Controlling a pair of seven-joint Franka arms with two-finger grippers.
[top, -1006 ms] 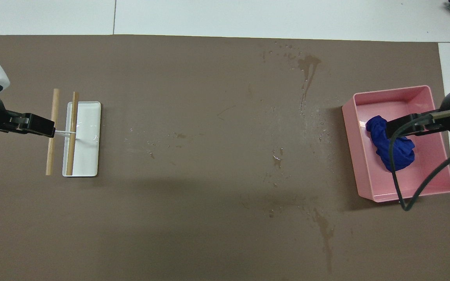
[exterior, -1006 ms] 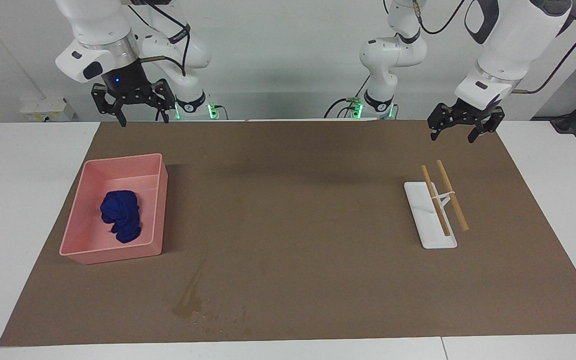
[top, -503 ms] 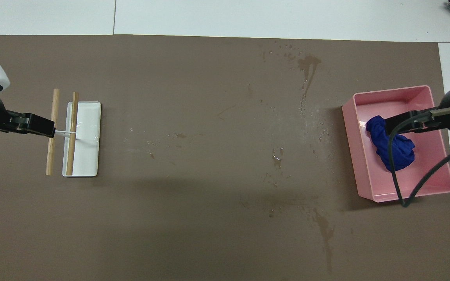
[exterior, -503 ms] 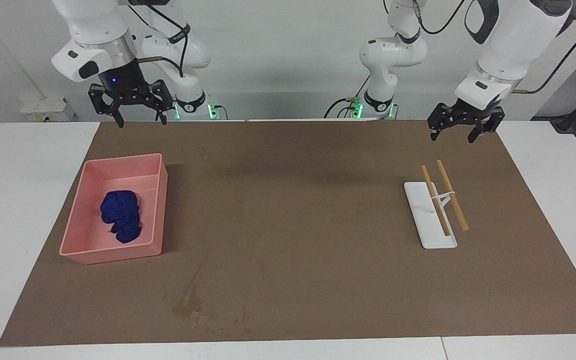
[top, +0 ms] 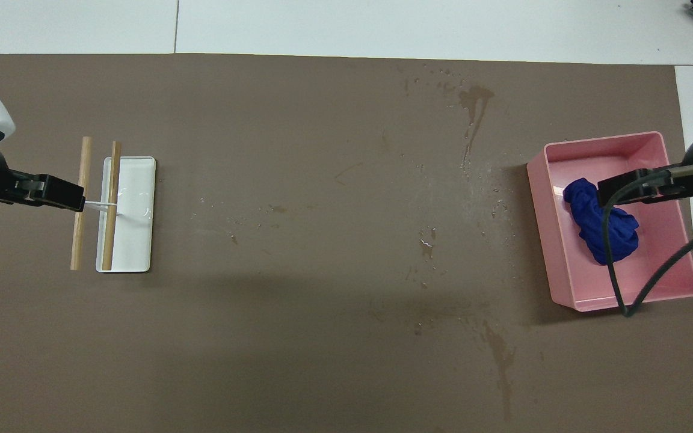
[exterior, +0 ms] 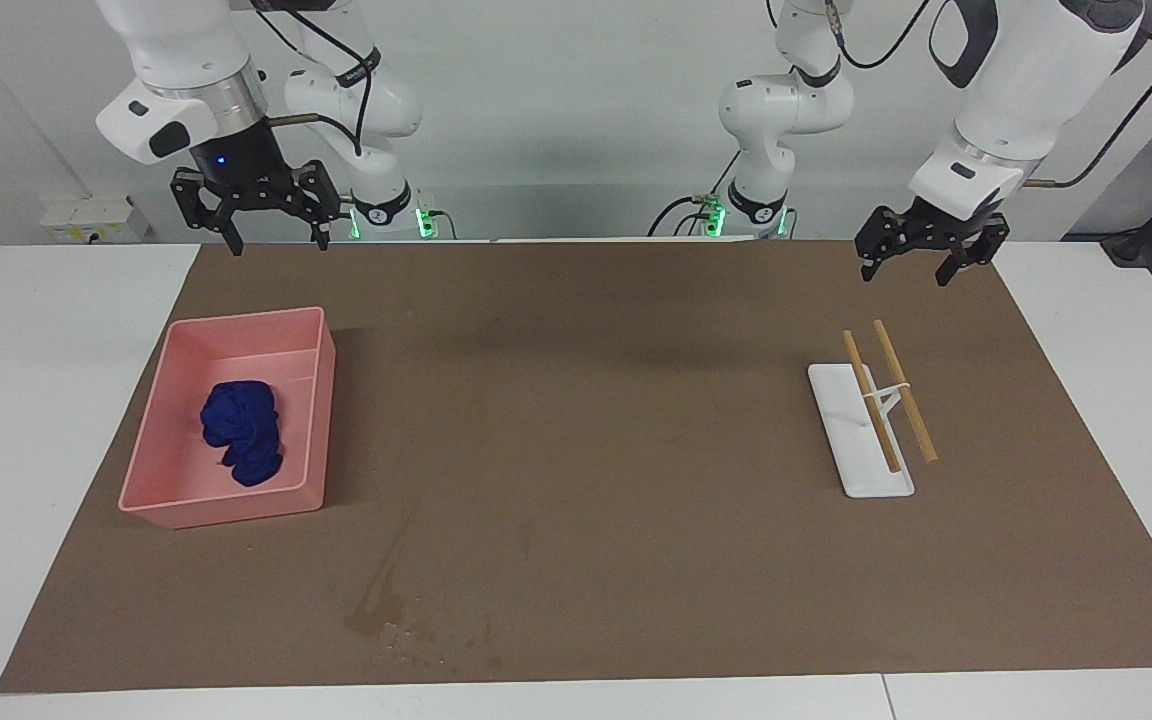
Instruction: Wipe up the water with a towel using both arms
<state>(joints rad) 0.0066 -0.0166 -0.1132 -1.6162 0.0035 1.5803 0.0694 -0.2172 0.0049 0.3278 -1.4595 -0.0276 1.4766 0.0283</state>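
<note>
towel (exterior: 242, 433) is sitting bunched up inside the pink bin (exterior: 311, 400), roughly mid-bin, nothing touching it. using the bin as the reference for everything below.

bin sits on the brown mat (exterior: 586, 420) at the right arm's end of the table.

water (exterior: 376, 610): main dark stain with scattered droplets is on the mat farther from the robots than the bin, off the bin's corner toward the left arm's end. in the overhead view the same stain (top: 476, 99) has a thin streak trailing back toward the robots, and there are more wet marks and droplets (top: 426, 240) on the mat beside the bin toward the table's middle. a second streak (top: 500, 358) lies nearer to the robots than the bin.

right gripper (exterior: 273, 240): up in the air, over the bin, fingers spread, holding nothing. overhead view has it overlapping the bin and towel, but the facing view shows it well clear above.

left gripper (exterior: 916, 268): up in the air, well apart from the bin at the left arm's end, over the mat near the white rack (exterior: 861, 440) with two wooden sticks (exterior: 901, 390). fingers spread, empty.
</note>
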